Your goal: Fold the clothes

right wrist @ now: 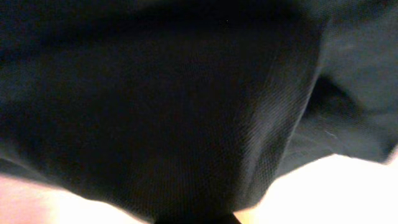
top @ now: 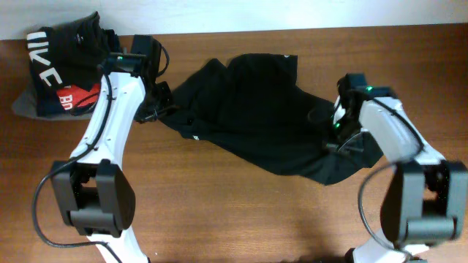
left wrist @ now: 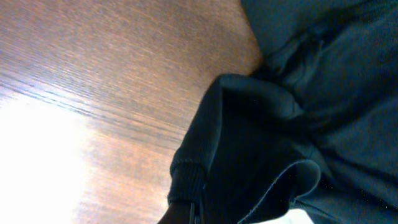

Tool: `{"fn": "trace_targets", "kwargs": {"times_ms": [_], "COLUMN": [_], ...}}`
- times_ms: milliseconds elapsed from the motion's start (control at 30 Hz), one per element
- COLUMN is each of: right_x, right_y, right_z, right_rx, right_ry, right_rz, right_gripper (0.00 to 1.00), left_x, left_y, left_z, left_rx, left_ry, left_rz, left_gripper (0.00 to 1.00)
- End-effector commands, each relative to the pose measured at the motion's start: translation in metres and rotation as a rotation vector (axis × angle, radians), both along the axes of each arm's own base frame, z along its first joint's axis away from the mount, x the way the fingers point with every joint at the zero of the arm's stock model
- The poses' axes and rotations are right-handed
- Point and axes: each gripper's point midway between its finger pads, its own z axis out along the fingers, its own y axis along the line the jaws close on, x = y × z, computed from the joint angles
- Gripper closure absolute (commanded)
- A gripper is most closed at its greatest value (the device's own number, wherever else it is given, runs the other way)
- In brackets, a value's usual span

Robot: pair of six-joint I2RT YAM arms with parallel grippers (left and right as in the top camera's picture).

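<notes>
Found black long-sleeved garment (top: 248, 117) lying unfolded across middle of wooden table (top: 241, 219), slanting from upper left toward lower right in overhead view. Rumpled throughout, with ridges bunched through centre and lower right edge ending in a blunt corner.

At garment's left end, noted left gripper (top: 162, 98) touching edge of cloth. Jaws together, pinched on fabric at ribbed sleeve cuff (left wrist: 186, 177). From left wrist camera, saw cuff leading straight down to bottom of frame, with gripper itself almost out of shot. Also saw more folds of same black cloth on right side, and bare wood grain on left under strong glare.

At garment's right end, noted right gripper (top: 330, 142) sunk into cloth near lower right corner. Jaws closed, clamped on black fabric. From right wrist camera, saw knit weave filling nearly whole frame and gathering down toward bottom centre. Could not make out fingers there; too dark. Caught pale, washed-out table surface below cloth's edge.

Well apart from garment, at table's far left corner, logged a small stack: folded dark garment with big white block letters (top: 44, 58), together with folded red garment (top: 84, 93) and folded grey garment (top: 22, 106). Could not tell full order of layers. Noted left arm passing just beside that stack.
</notes>
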Motion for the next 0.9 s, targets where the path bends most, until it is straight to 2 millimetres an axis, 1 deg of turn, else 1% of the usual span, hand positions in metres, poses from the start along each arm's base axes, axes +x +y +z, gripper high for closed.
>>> {"fn": "trace_targets", "kwargs": {"times_ms": [0, 133, 233, 367, 467, 533, 633, 700, 733, 867], "right_x": [0.015, 0.007, -0.008, -0.029, -0.051, -0.066, -0.088, -0.105, -0.112, -0.142], "right_y": [0.002, 0.009, 0.01, 0.01, 0.01, 0.011, 0.011, 0.011, 0.011, 0.012], "right_z": [0.066, 0.124, 0.171, 0.222, 0.252, 0.269, 0.294, 0.309, 0.316, 0.347], "right_rx": [0.015, 0.054, 0.058, 0.057, 0.056, 0.056, 0.056, 0.056, 0.056, 0.056], "right_ry": [-0.172, -0.291, -0.405, -0.542, -0.62, -0.661, -0.718, -0.748, -0.762, -0.826], "right_rz": [-0.024, -0.018, -0.012, -0.008, -0.006, -0.005, -0.002, -0.002, -0.001, 0.001], "right_gripper": [0.96, 0.96, 0.96, 0.96, 0.96, 0.96, 0.96, 0.96, 0.96, 0.96], "left_x": [0.0, -0.016, -0.031, -0.053, -0.074, -0.091, -0.121, -0.147, -0.157, -0.199], "left_y": [0.001, -0.002, -0.006, -0.014, -0.022, -0.026, -0.03, -0.03, -0.029, -0.023], "left_z": [0.063, 0.101, 0.128, 0.167, 0.2, 0.223, 0.26, 0.289, 0.3, 0.342], "left_rx": [0.002, -0.008, -0.017, -0.037, -0.06, -0.078, -0.112, -0.141, -0.155, -0.223], "left_ry": [-0.147, -0.22, -0.279, -0.385, -0.483, -0.554, -0.672, -0.77, -0.805, -0.947], "left_rz": [-0.023, -0.035, -0.051, -0.08, -0.112, -0.134, -0.165, -0.186, -0.188, -0.189], "left_gripper": [0.99, 0.99, 0.99, 0.99, 0.99, 0.99, 0.99, 0.99, 1.0, 0.99]}}
